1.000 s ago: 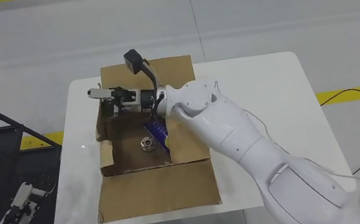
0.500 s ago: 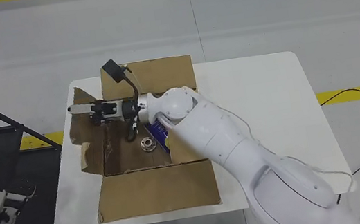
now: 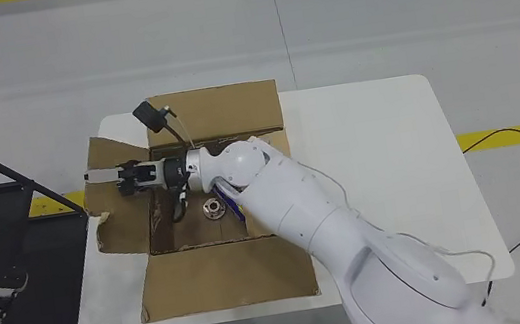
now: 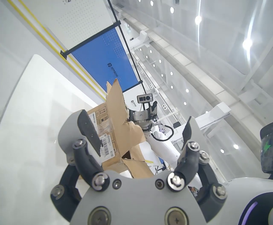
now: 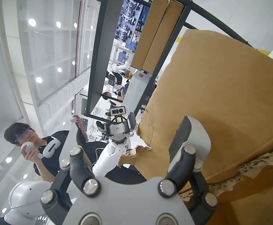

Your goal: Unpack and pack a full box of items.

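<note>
Box: the open brown cardboard box stands on the white rounded-corner table, toward its left edge. The near flap lies flat on the table and the far flap is folded back.
Left flap: the torn brown cardboard side flap is turned outward and reaches past the table's left edge. Its border is ragged.
Inside the box: a small round metal part sits on the box floor. Just beside it a blue item leans at the right wall, partly hidden by the arm.
Right gripper: the white right gripper hovers over the outward-turned flap at the box's left side. Its fingers are spread wide and grasp nothing. The flap's torn edge lies beside one finger pad; contact cannot be told.
Left gripper: the white left gripper is off the table, beyond the left edge by the near corner. Its fingers are released and hold nothing.
</note>
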Tool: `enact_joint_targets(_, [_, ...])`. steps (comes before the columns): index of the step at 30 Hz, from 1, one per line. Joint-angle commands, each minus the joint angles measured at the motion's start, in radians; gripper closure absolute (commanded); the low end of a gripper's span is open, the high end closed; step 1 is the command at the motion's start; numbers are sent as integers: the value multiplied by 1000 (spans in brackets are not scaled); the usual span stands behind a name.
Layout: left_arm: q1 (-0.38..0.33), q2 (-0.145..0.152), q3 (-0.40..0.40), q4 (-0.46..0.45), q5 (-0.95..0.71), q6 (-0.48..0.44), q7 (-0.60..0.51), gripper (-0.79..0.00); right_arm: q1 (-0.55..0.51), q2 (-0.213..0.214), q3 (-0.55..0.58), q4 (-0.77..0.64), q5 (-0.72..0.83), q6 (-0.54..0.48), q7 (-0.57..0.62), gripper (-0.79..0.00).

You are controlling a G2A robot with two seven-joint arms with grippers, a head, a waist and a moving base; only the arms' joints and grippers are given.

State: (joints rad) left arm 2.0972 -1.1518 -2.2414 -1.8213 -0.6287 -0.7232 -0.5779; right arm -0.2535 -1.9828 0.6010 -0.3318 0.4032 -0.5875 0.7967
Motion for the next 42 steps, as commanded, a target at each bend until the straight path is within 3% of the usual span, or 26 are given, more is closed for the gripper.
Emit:
enact_joint_targets(1, [3, -4, -5, 4, 1, 1, 21, -785, -2, -7, -1, 9, -5, 1, 1, -785])
enact_joint_targets(12, [17, -30, -10, -4, 39, 14, 123, -785, -13, -26, 12, 31, -5, 10, 42, -785])
enact_joint_targets(42, [-10, -64, -20, 3, 39, 32, 65, -785, -32, -36, -57, -18, -133, 104, 50, -785])
